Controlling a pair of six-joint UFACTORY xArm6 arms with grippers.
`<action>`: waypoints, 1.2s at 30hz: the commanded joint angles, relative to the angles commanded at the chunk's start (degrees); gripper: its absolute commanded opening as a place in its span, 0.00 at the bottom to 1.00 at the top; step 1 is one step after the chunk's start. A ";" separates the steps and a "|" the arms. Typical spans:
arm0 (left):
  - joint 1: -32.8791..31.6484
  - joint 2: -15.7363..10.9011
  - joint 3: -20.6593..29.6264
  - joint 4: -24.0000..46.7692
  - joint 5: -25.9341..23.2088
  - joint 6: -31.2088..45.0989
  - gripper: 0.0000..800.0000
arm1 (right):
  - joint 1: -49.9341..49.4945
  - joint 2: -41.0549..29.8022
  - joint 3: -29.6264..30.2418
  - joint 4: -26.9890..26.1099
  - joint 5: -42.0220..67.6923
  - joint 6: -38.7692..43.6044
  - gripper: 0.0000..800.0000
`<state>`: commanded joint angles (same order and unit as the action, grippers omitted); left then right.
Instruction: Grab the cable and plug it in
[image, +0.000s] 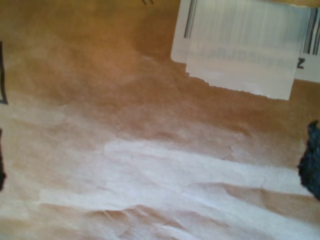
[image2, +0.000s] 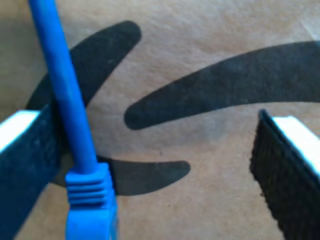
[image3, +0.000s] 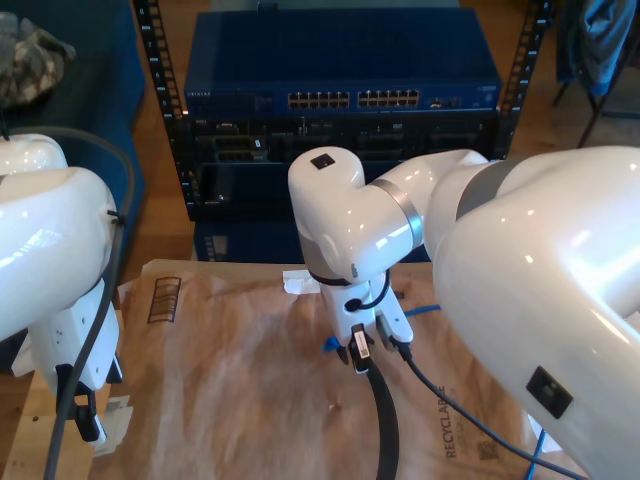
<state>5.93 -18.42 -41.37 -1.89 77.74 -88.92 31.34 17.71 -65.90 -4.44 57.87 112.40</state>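
Observation:
The bright blue cable (image2: 67, 95) lies on brown paper (image2: 210, 200), and its ribbed blue boot (image2: 90, 195) and plug end sit between the fingers of my second gripper (image2: 155, 150). That gripper is open. The cable runs right beside one black pad (image2: 30, 160), while the other pad (image2: 285, 170) stands well away. In the exterior view, short pieces of the cable (image3: 330, 345) show by the wrist of the big white arm coming from the exterior view's right. My first gripper (image: 157, 167) hovers over bare paper with dark pads (image: 311, 160) far apart, open and holding nothing.
A blue rack unit with rows of network ports (image3: 350, 98) stands behind the paper-covered table (image3: 230, 400). A white shipping label (image: 245, 50) is stuck on the paper. The other white arm (image3: 50, 260) stands at the exterior view's left. Dark grey robot cables (image3: 385, 420) trail over the paper.

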 joint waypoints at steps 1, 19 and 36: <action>0.00 0.00 0.00 0.00 0.00 0.00 1.00 | 0.00 0.00 -0.09 0.00 0.00 0.00 0.64; 0.00 0.00 0.00 0.00 0.09 0.00 1.00 | 1.32 -0.35 0.88 -0.09 -3.16 0.00 0.02; 0.00 -2.37 -4.31 -12.84 4.22 0.79 1.00 | -6.77 -28.66 12.04 3.60 5.10 2.46 0.00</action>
<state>5.93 -20.79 -45.68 -14.73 81.96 -88.13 24.57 -10.95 -53.86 -0.84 62.97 114.86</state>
